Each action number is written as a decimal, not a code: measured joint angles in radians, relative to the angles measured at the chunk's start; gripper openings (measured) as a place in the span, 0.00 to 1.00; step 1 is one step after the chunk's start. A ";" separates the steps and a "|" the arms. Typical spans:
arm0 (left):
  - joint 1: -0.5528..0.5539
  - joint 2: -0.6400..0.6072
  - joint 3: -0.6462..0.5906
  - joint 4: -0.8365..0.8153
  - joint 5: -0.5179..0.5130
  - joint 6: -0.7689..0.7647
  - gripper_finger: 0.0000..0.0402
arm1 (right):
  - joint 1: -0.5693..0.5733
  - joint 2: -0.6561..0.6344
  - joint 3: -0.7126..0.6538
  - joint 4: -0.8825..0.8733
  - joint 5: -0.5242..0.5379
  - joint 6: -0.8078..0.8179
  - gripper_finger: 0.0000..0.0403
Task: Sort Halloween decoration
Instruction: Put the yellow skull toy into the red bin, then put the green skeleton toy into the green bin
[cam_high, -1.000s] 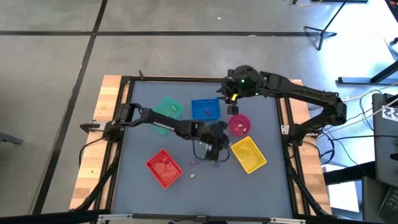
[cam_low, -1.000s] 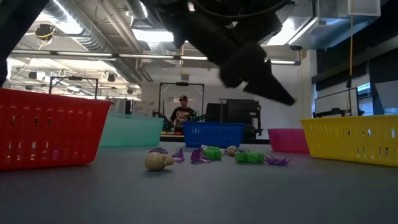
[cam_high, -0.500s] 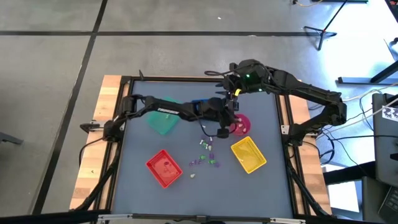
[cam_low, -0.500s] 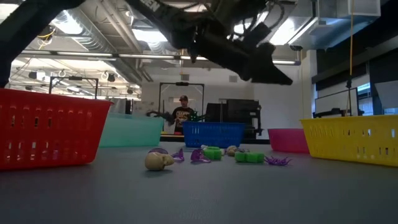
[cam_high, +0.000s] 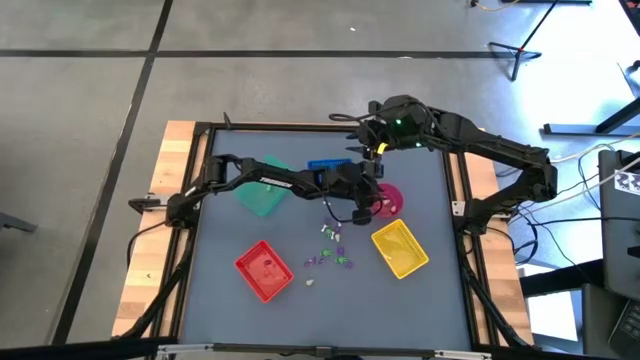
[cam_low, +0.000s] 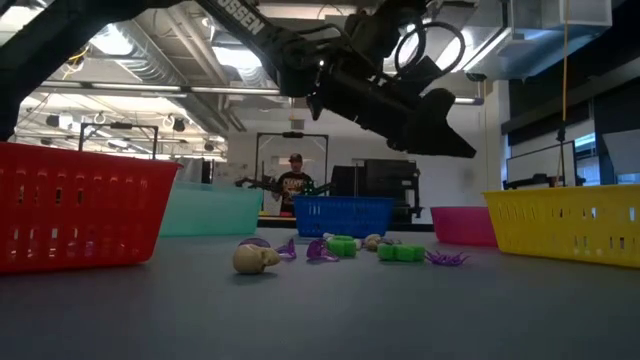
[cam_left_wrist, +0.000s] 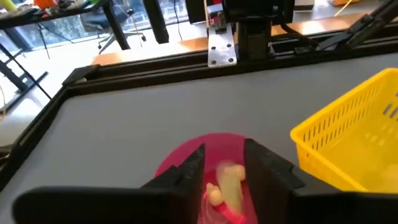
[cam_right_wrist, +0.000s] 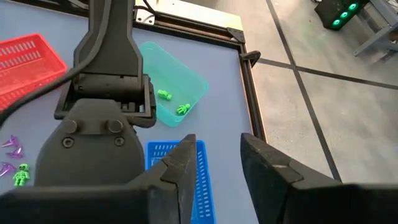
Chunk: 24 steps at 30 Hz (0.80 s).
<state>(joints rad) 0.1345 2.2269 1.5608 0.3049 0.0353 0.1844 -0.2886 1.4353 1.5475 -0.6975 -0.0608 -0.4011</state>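
The Halloween decoration is a loose scatter of small green, purple and pale trinkets (cam_high: 335, 250) lying on the grey table, with a pale skull (cam_low: 256, 259) nearest the front. My left gripper (cam_high: 368, 195) hangs over the round pink bowl (cam_high: 392, 207), its fingers apart. A pale cream trinket (cam_left_wrist: 229, 186) shows in the gap between them, against the bowl's inside (cam_left_wrist: 186, 155). My right gripper (cam_high: 372, 150) waits open and empty, high above the blue tray (cam_right_wrist: 202, 180) at the far side. My left gripper points slanting down over the pink bowl from the table's left. The pale trinket (cam_left_wrist: 227, 177) shows in line with the gap between its fingers (cam_left_wrist: 194, 167). Whether the fingers touch it or it lies loose in the bowl, I cannot tell.
A yellow tray (cam_high: 400, 250) stands to the right of the trinkets and a red tray (cam_high: 263, 270) to their left. The green tray (cam_right_wrist: 177, 87) at the far left holds two green trinkets. My left arm reaches across the table's middle, partly over the blue tray.
My left gripper has swung from just above the trinket scatter toward the table's far right, over the pink bowl, rolling as it went. Most of this came early in the second; since then it has barely shifted. The trinkets on the table lie as before.
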 joint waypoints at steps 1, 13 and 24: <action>0.000 0.000 0.000 0.008 0.000 0.000 0.26 | 0.000 0.000 0.000 0.000 0.000 0.000 0.31; -0.003 -0.022 0.000 0.016 -0.001 -0.001 0.37 | 0.000 0.000 -0.001 -0.004 0.000 0.000 0.31; -0.004 -0.152 0.000 -0.259 0.014 -0.001 0.37 | 0.000 0.000 -0.002 -0.041 0.008 0.000 0.31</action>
<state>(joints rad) 0.1307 2.0751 1.5604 0.0463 0.0490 0.1837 -0.2886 1.4353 1.5459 -0.7384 -0.0528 -0.4011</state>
